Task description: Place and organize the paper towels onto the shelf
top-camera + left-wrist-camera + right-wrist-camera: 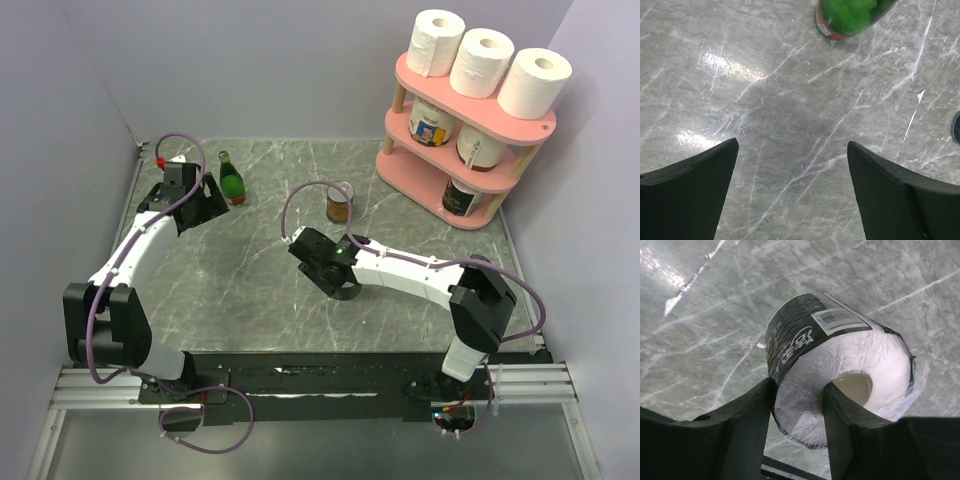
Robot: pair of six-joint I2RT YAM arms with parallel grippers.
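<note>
towels: three white paper towels [485, 62] stand upright in a row on the top board of the shelf [455, 100], at 1 o'clock in the top view.
lower boards: two labelled packs [432, 122] sit on the middle board and one bottom pack [460, 195] on the lowest. They look like wrapped rolls, but are too small to confirm.
in hand: a wrapped roll [840, 355] in clear film with a dark printed band and barcode, core end facing the wrist camera. It sits mid-frame in the top view, well apart from the shelf, at about 7 o'clock from it.
right claw [799, 385]: closed on the wrapped roll, pinching its near side. One finger is on the band; whether the other sits in the core or on the end face, cannot tell.
progress (judgement): top board is full. The held roll is left to shelve; the lowest board looks the likeliest spot.
right arm: elbow at 4 o'clock, forearm stretched low toward centre.
left claw [792, 150]: open wide, holding nothing, over the bench [765, 100] at 10 o'clock, with a green bottle [231, 178] just beside it.
left arm: reaches up the left edge and is not involved.
other: a small labelled cylinder [340, 203] stands at 12 o'clock from the right claw; contents unclear.
</note>
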